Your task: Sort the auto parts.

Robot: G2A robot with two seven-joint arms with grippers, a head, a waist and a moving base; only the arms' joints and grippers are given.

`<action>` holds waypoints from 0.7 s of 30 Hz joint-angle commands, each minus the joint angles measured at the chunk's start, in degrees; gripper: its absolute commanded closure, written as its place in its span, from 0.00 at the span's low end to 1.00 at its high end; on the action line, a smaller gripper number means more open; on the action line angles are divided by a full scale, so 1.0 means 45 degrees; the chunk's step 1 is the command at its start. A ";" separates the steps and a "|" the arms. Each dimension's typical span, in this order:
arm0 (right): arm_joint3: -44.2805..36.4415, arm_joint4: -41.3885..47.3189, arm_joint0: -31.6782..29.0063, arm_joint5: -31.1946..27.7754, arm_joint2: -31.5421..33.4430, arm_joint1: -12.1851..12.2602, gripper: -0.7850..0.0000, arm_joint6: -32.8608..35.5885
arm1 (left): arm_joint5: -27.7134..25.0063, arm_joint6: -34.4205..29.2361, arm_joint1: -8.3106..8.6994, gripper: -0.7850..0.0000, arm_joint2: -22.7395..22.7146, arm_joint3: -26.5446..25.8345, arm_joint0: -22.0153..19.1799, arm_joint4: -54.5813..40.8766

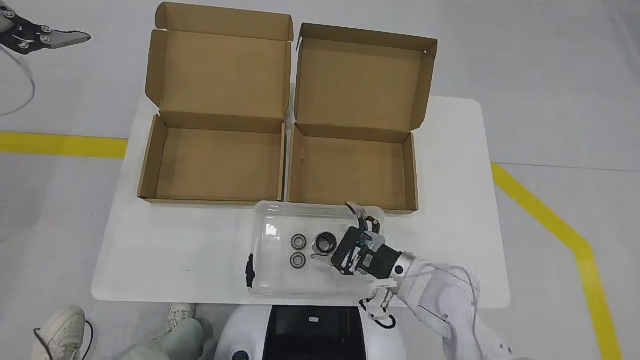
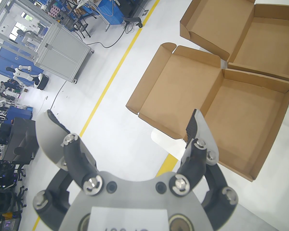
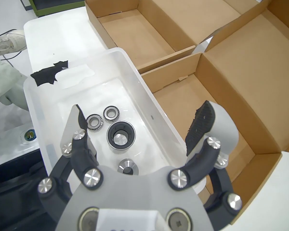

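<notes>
Right gripper (image 3: 141, 109): grey plate (image 3: 134, 193), black links (image 3: 200, 162), silver screws (image 3: 92, 176), ribbed black pads (image 3: 202, 121); white right arm (image 1: 445, 298).

White table (image 1: 450, 160), open cardboard box (image 1: 220, 165), second box (image 1: 350, 170) beside it, clear bin (image 1: 270, 275) nearby

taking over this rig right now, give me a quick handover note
Grippers: the left gripper is open and empty, in the air beside the table near the left box. The right gripper is open and empty, above the clear bin and over the parts.
Parts: all four lie in the bin: two small bearings, a larger black ring and a metal cone piece.
Boxes: the left box and the right box stand open and empty behind the bin.
Done: nothing sorted yet.
Left: pick all four parts and sort them into the boxes.
</notes>
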 commanded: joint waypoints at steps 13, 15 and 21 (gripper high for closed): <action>0.0711 0.0149 0.0440 -0.0458 -0.0501 0.0174 0.42 0.0991 | 0.0000 0.0000 0.0000 0.00 0.0000 0.0000 0.0000 0.0000; 0.0865 0.0248 0.0587 -0.0442 -0.0662 0.0171 0.39 0.1334 | 0.0000 0.0000 0.0000 0.00 0.0000 0.0000 0.0000 0.0000; 0.1168 0.0701 0.0982 -0.0339 -0.1076 0.0160 0.24 0.2367 | 0.0000 0.0000 0.0000 0.00 0.0000 0.0000 0.0000 0.0000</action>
